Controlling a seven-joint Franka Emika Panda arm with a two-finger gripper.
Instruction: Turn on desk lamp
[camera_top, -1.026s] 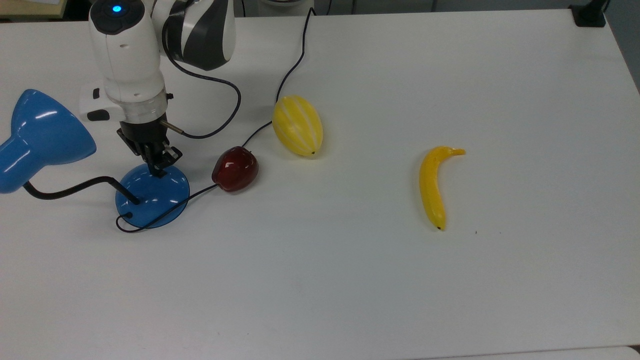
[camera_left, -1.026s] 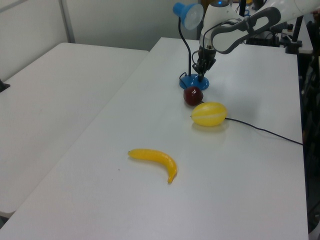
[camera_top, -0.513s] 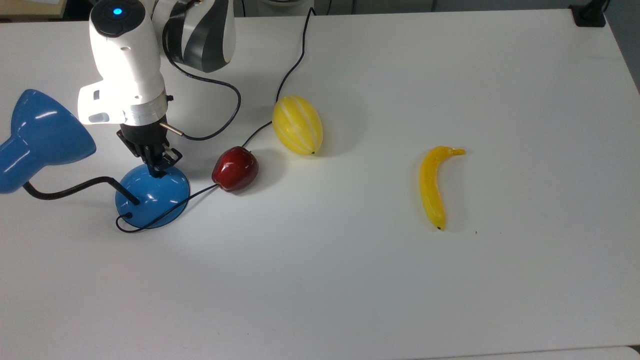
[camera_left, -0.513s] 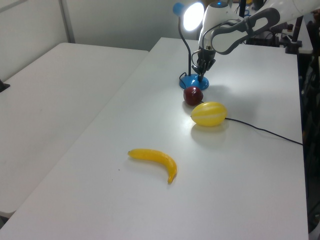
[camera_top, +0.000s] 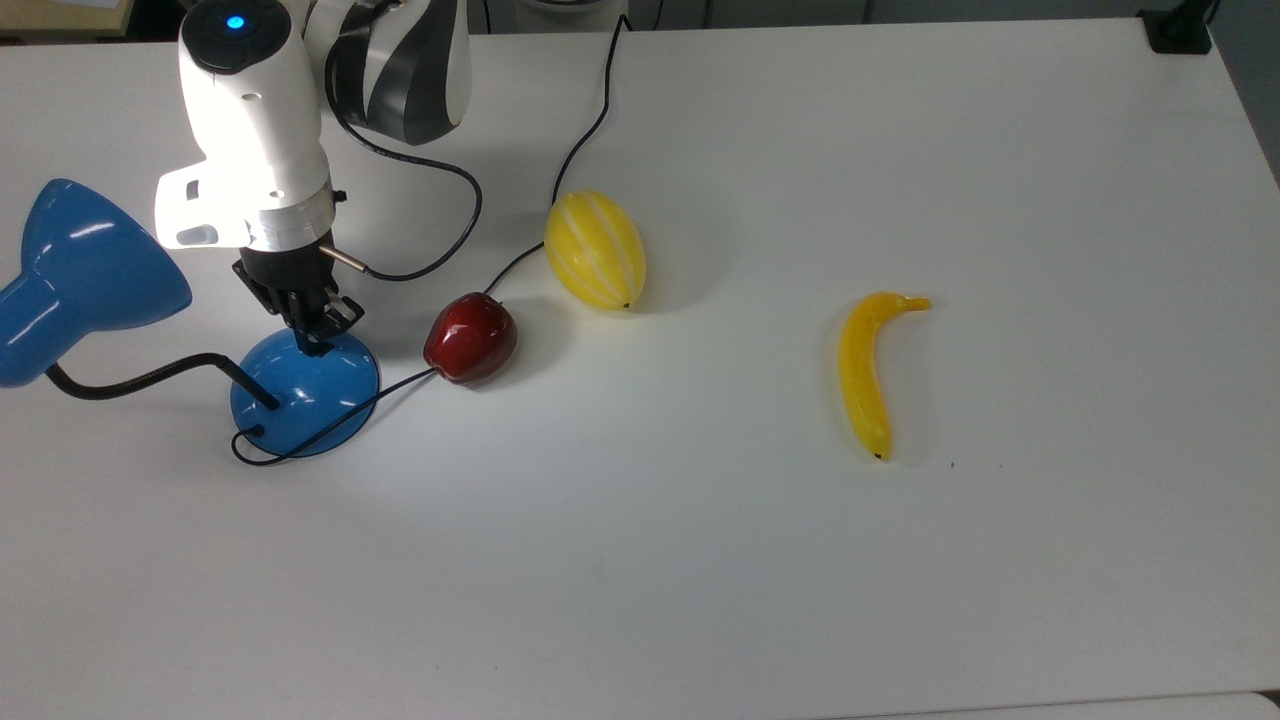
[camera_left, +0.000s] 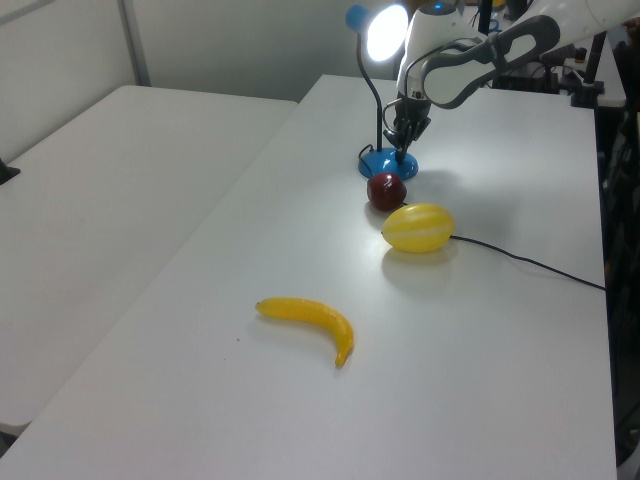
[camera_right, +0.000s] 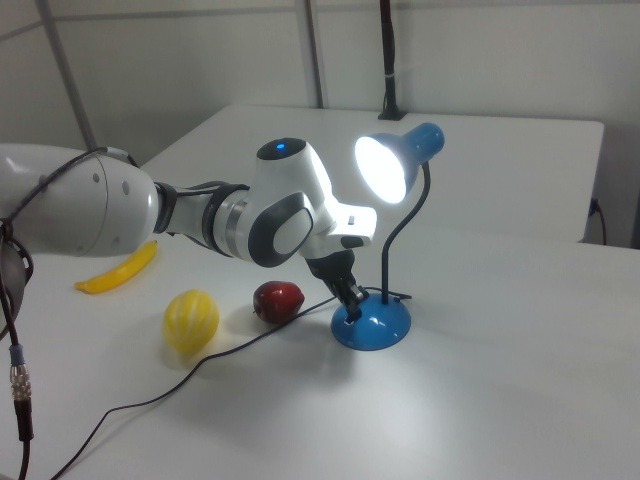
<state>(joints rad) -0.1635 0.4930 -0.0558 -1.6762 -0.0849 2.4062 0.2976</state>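
Desk lamp (camera_right: 385, 230) stands lit at the top view's left end of the white table (camera_top: 800, 560), shade glowing. Gripper (camera_top: 312, 340), fingers pressed together, touches its blue base beside the red apple (camera_top: 470, 337), yellow melon (camera_top: 595, 250) just beyond.

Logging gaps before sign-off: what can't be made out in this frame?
- Switch on the desk lamp base: hidden under the claw tip, top and right views.
- Lamp shade: cut off by the top view's left edge.
- Cord: runs off the top view's upper edge.
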